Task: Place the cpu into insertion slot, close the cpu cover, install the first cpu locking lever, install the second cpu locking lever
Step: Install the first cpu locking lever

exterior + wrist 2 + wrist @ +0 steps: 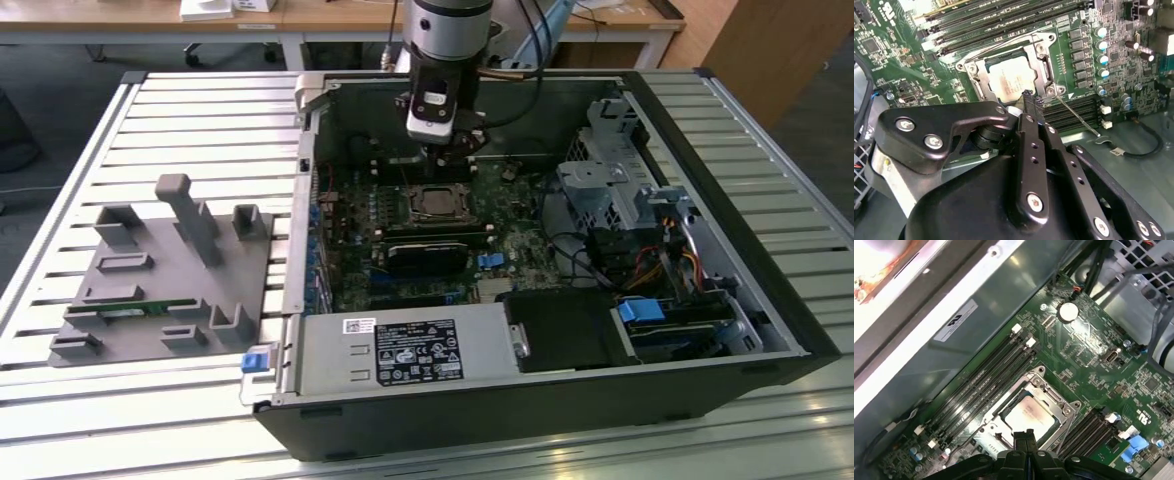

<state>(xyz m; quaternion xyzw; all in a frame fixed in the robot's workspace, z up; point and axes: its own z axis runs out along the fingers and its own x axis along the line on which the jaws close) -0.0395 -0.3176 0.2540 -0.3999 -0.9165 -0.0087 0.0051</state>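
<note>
1. One arm reaches down into an open computer case (781, 300) that lies on a slatted table (200, 110).
2. The gripper (451, 152) hangs over the green board (527, 235), just past the far edge of the slot (415, 206) in the exterior view.
3. Its two black fingers (1019, 440) are pressed flat together with nothing between them; in both wrist views they form one narrow blade.
4. In the second wrist view the gripper (1028, 96) tip sits at the slot's (967, 67) edge, near one corner of it. I cannot tell whether it touches the metal.
5. The cpu (1011, 81) lies flat inside the slot, silvery face up.
6. The cover (1042, 64) lies down around the cpu, whose face shows through the cut-out centre.
7. In the first wrist view the cpu (1028, 413) and cover (1053, 401) sit just beyond the gripper (1024, 434) tip.
8. A thin wire lever (1079, 118) sticks out from the slot's corner beside the tip and slants across the black memory slots (1074, 107).
9. More memory slots (979, 385) run along the other side of the slot, and a coin cell (1068, 311) sits farther off on the board.
10. A grey fixture (160, 270) with upright posts stands on the table at the exterior view's left, close beside the case.
11. A power supply (400, 350) fills the case's near corner.
</note>
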